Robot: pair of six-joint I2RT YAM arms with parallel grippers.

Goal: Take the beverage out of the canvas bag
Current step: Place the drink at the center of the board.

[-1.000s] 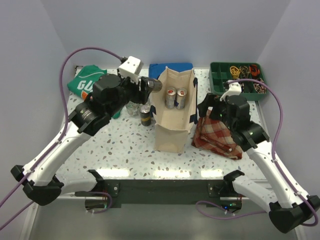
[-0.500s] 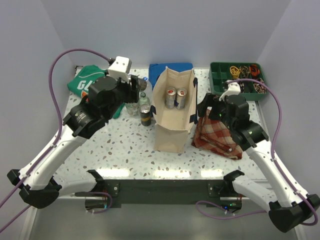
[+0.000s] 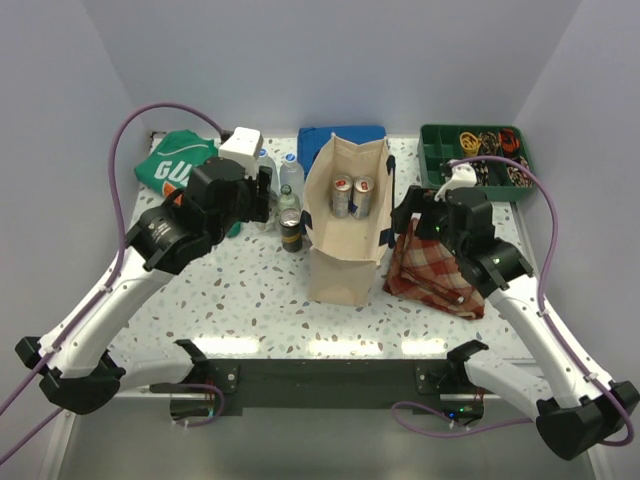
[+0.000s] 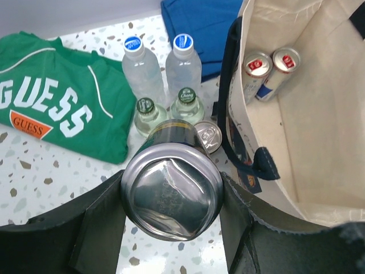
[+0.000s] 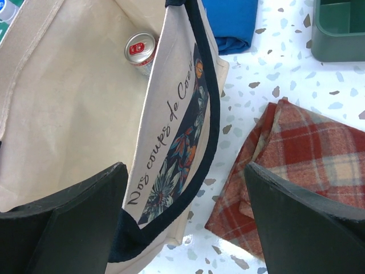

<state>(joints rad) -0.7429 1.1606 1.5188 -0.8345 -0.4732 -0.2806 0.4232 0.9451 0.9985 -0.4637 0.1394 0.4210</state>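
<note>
The canvas bag (image 3: 345, 240) stands upright mid-table, open at the top. Two red-and-silver cans (image 3: 352, 196) stand inside it; they also show in the left wrist view (image 4: 268, 68). My left gripper (image 3: 264, 190) is left of the bag, above a group of drinks. It is shut on a dark can (image 4: 171, 188) whose dented silver bottom faces the camera. My right gripper (image 3: 405, 215) is open at the bag's right side. In the right wrist view the bag's printed wall and navy handle (image 5: 205, 137) lie between its fingers (image 5: 85, 211).
Two blue-capped water bottles (image 4: 137, 63), two green-capped bottles (image 4: 185, 100) and a standing can (image 4: 208, 136) sit left of the bag. A green GUESS shirt (image 3: 170, 165), folded blue cloth (image 3: 340, 135), red plaid cloth (image 3: 440, 270) and green parts tray (image 3: 475, 160) lie around.
My left gripper has carried the dark can from the bag's left rim leftward, over the bottles. The right arm has barely moved.
</note>
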